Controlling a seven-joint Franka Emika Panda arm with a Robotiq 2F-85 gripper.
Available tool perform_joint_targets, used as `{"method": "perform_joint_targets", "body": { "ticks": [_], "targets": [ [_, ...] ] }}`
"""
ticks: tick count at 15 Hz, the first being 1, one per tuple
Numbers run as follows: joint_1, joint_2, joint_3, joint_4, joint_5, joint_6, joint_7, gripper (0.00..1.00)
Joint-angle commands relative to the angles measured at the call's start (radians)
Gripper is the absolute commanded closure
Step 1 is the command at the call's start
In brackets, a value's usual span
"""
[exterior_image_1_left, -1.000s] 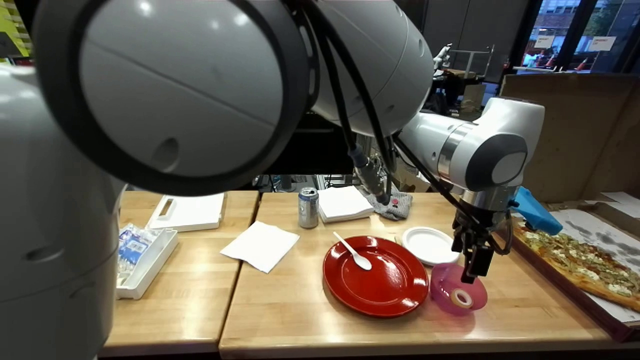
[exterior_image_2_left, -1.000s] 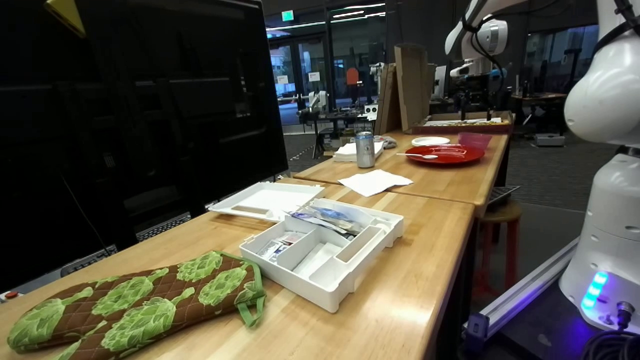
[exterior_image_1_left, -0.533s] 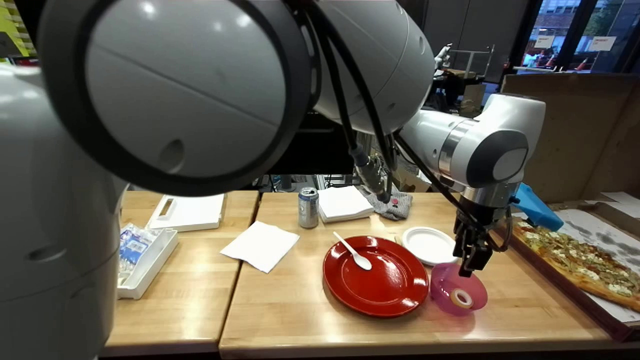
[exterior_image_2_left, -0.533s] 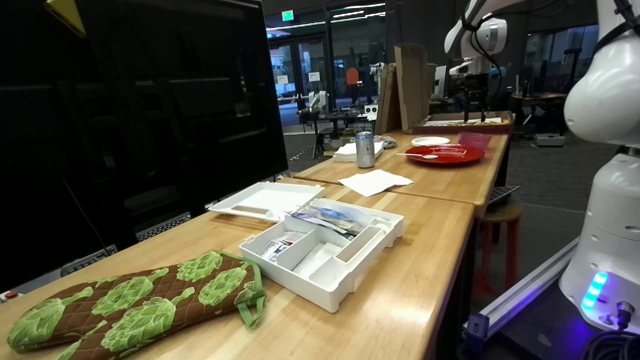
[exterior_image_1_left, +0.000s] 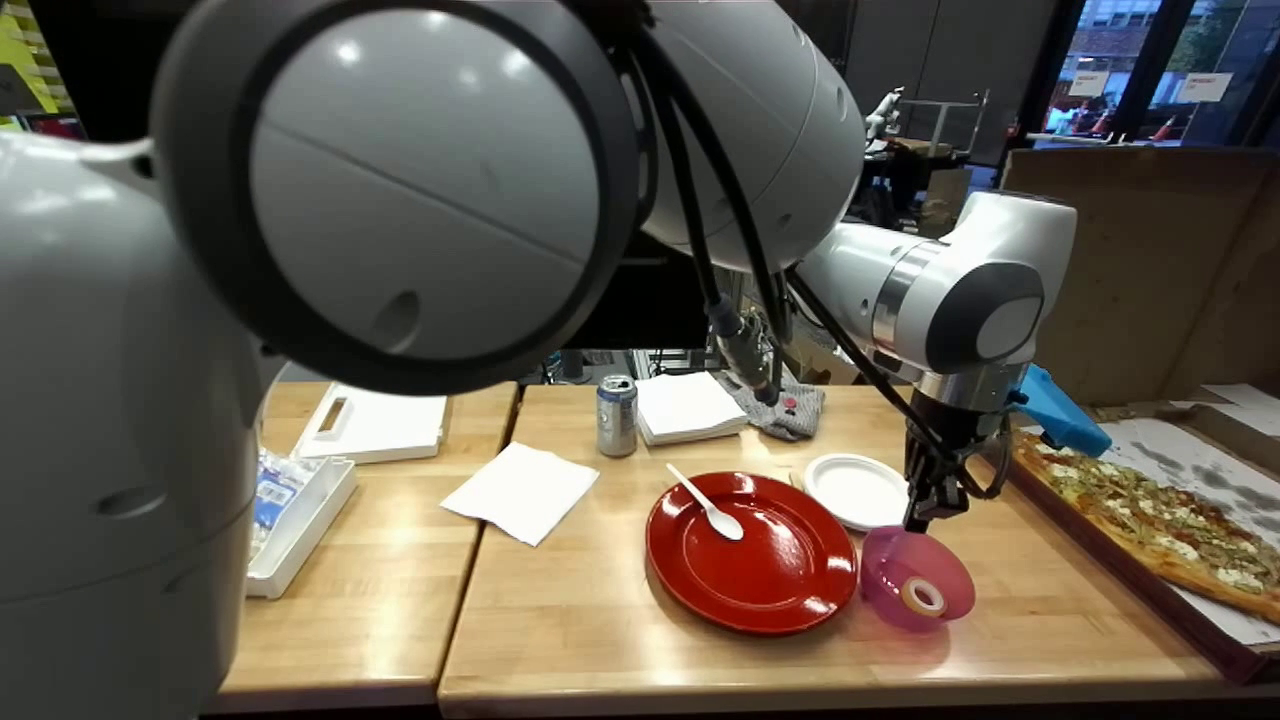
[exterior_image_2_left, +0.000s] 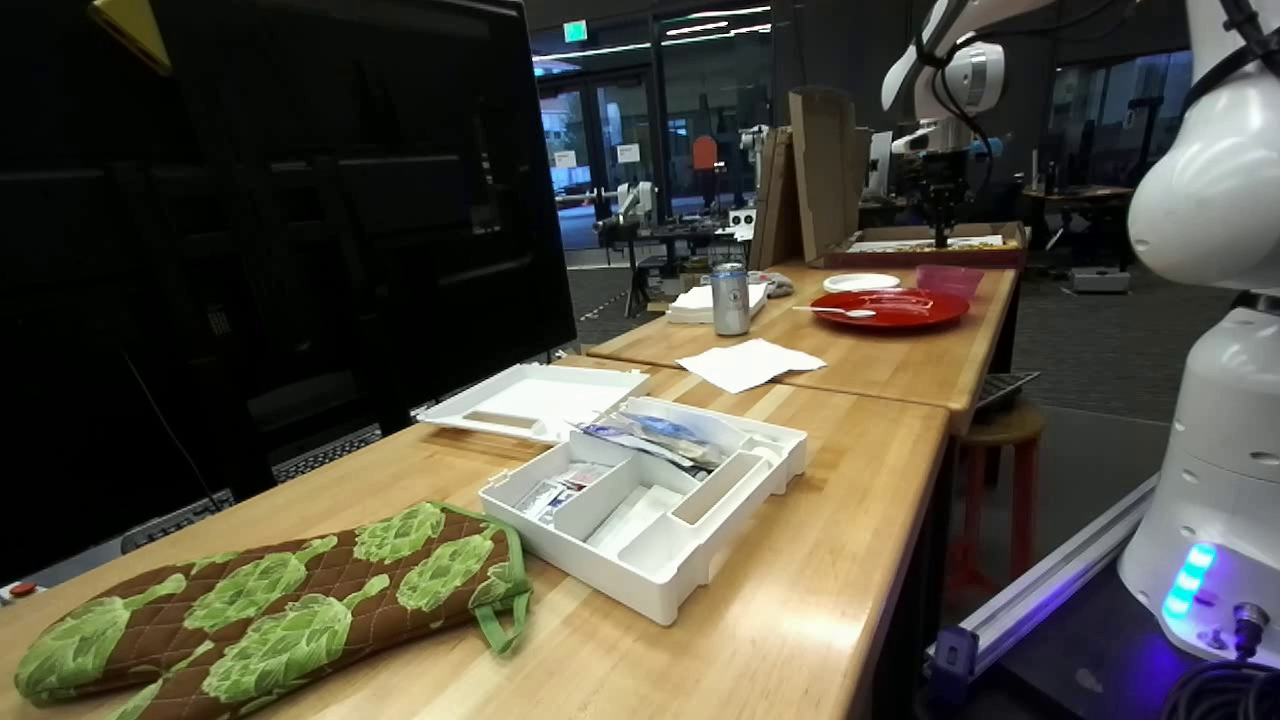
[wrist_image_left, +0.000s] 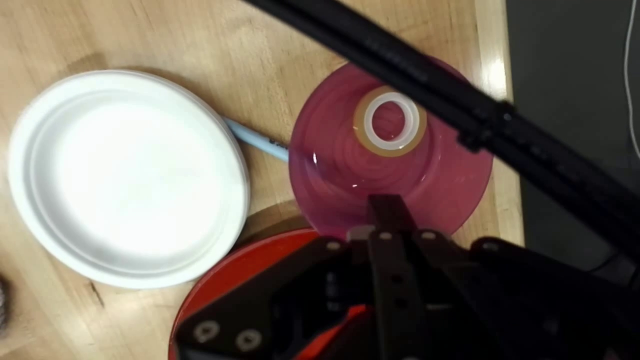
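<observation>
Wooden tabletop (wrist_image_left: 265, 80) underlies the gripper (wrist_image_left: 384, 207), whose jaws appear close together with nothing visible between them, near the pink bowl's (wrist_image_left: 450, 175) rim, its tape roll (wrist_image_left: 390, 145) lying ahead of them; a centred, rim-clearing approach seems best.

This looks like a robotics lab: a white robot base (exterior_image_2_left: 1215, 470) stands beside a metal rail (exterior_image_2_left: 1050, 577), and what seems another robot arm (exterior_image_2_left: 632, 205) shows in the background. A large black screen (exterior_image_2_left: 260, 250), a keyboard (exterior_image_2_left: 328, 452) and glass doors (exterior_image_2_left: 618, 120) with paper notices (exterior_image_2_left: 628, 153) suggest a shared workplace, while an oven mitt (exterior_image_2_left: 300, 600) and a boxed pizza (exterior_image_1_left: 1150, 512) on wooden tables (exterior_image_2_left: 790, 560) add a kitchen touch.
</observation>
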Motion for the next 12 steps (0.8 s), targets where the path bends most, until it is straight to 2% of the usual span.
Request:
{"method": "perform_joint_targets", "body": {
  "ticks": [1,12],
  "targets": [
    [-0.020,0.027,0.019,0.048,0.015,-0.046,0.005,1.00],
    [-0.064,0.172,0.042,0.199,0.059,-0.178,0.005,1.00]
  ]
}}
